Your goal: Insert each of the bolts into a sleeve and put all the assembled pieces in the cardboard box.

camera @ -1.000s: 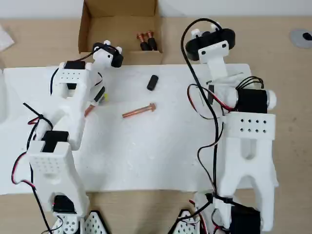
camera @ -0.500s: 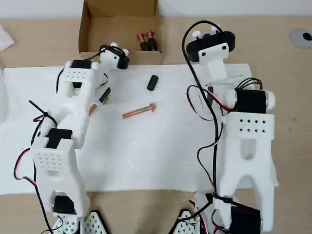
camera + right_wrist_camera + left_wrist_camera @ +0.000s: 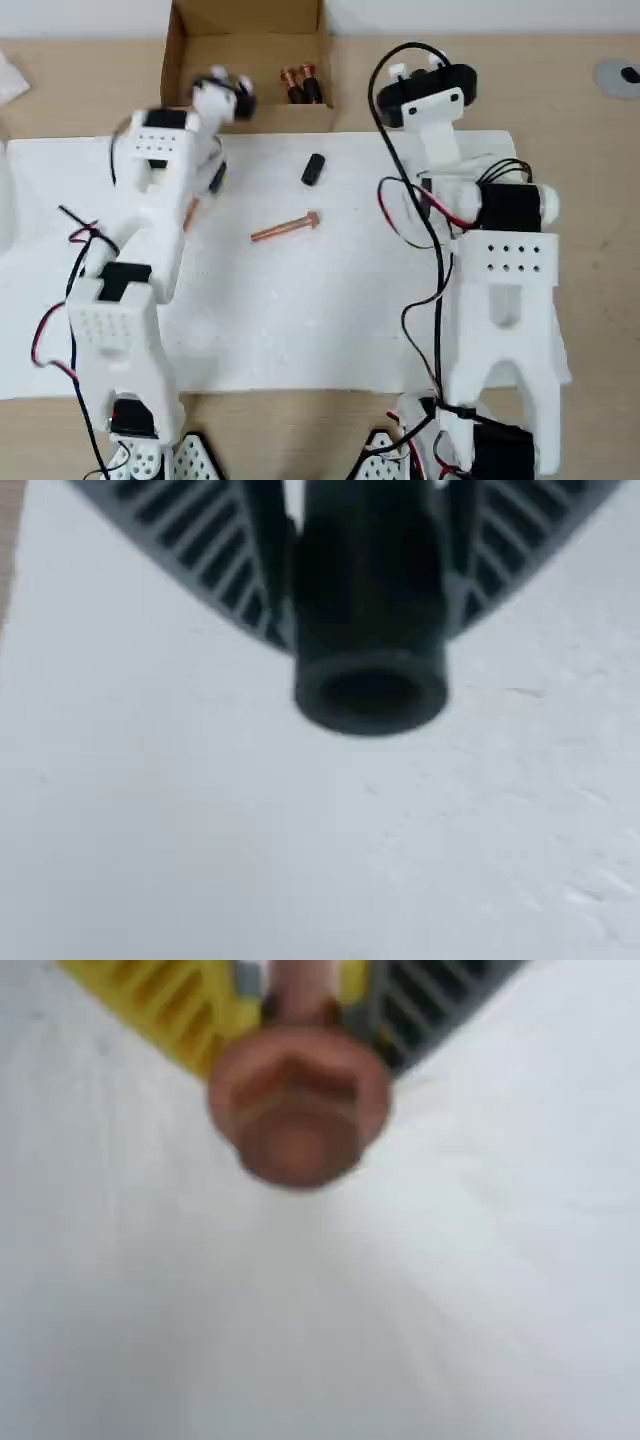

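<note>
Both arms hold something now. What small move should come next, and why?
The left jaws are shut on a copper bolt, the right jaws on a black sleeve, and the arms stand apart over the white mat. So probably the next move is to bring them together and line the bolt's shank up with the sleeve's open end.

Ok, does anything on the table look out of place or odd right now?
Nothing stands out. The left gripper is shut on a bolt, the right gripper on a sleeve; a spare bolt and spare sleeve lie apart on the white sheet, and two assembled pieces are in the cardboard box.
</note>
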`<act>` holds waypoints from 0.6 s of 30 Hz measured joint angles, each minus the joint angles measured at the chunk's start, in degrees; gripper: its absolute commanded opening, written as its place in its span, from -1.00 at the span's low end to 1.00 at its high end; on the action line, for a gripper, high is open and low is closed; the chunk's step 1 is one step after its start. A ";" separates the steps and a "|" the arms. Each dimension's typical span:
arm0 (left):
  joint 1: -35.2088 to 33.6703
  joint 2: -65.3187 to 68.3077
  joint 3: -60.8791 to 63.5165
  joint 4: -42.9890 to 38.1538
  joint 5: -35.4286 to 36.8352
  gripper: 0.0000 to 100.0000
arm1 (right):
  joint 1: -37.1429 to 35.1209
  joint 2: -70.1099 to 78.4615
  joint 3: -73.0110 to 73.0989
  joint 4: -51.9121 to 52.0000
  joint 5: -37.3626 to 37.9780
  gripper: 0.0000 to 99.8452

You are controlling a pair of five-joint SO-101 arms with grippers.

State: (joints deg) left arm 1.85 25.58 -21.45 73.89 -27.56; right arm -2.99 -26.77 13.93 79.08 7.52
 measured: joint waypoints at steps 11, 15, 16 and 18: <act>12.92 -35.43 -4.66 4.92 17.05 -0.98 | -10.20 -23.38 -4.13 -4.40 -1.23 -0.98; 13.98 -48.53 3.43 4.92 22.59 -0.98 | -11.60 -32.44 4.75 -6.33 -0.97 -0.98; 13.98 -51.78 5.80 4.66 24.00 -0.98 | -11.52 -34.37 7.74 -7.47 -0.97 -0.98; 13.98 -58.64 10.55 2.20 27.96 -0.99 | -11.52 -38.95 14.24 -10.55 -1.32 -0.98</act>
State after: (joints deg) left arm 15.82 -33.05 -10.90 76.09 0.40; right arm -14.51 -65.71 28.18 68.53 6.20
